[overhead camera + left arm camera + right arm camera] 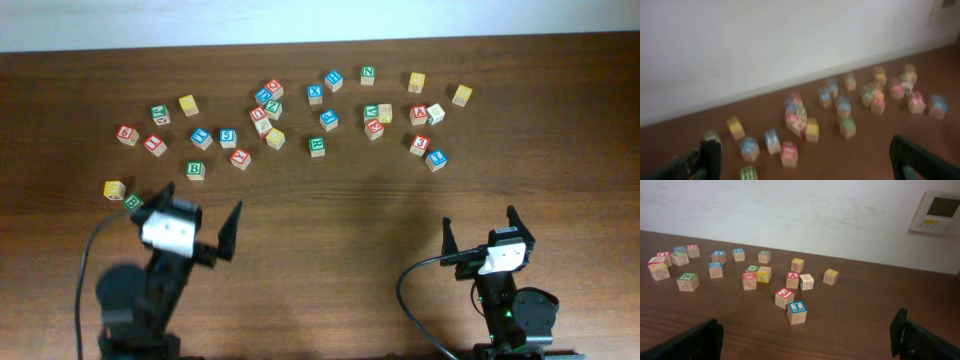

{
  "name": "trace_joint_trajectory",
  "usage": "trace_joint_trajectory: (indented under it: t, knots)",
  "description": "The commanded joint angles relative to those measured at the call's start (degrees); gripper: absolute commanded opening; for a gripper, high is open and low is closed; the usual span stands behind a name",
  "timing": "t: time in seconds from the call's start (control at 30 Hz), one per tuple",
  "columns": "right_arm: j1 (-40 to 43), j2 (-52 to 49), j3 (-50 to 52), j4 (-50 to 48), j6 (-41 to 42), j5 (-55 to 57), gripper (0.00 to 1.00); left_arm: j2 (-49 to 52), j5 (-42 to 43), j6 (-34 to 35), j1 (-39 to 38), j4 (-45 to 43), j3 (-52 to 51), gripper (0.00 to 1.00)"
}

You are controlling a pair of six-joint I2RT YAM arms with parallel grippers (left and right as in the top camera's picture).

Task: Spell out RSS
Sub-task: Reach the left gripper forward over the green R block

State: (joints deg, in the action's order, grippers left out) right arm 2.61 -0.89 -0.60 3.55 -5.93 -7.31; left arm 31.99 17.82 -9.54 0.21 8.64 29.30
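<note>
Spelling has not begun: left gripper and right gripper hover wide open and empty, short of the scattered letter cubes, so next probably comes finding R among them.

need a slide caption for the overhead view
Left pincer and right pincer, both open, at the near side of a wooden table strewn with lettered cubes.

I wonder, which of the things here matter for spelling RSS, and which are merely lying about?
Job: left gripper, right gripper; an R and two S cubes among the scattered blocks, letters too small to single out.
Lying about: remaining blocks; wall panel.
</note>
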Motion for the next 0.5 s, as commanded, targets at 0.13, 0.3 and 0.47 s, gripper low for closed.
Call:
trace_joint_trajectory:
  t: [0.13, 0.3, 0.47]
  knots:
    - [-0.35, 0.46, 0.28, 0.33, 0.61, 0.28, 0.98, 51.19, -3.67, -19.47, -12.87, 21.27, 47.21, 0.99]
    - [-0.35, 0.46, 0.28, 0.33, 0.61, 0.31, 0.98, 74.99, -3.74, -35.98, -16.59, 42.23, 74.49, 0.99]
    - [-0.35, 0.46, 0.28, 0.33, 0.61, 0.31, 0.98, 82.82, -2.51, -39.82, -17.46, 39.15, 77.77, 0.99]
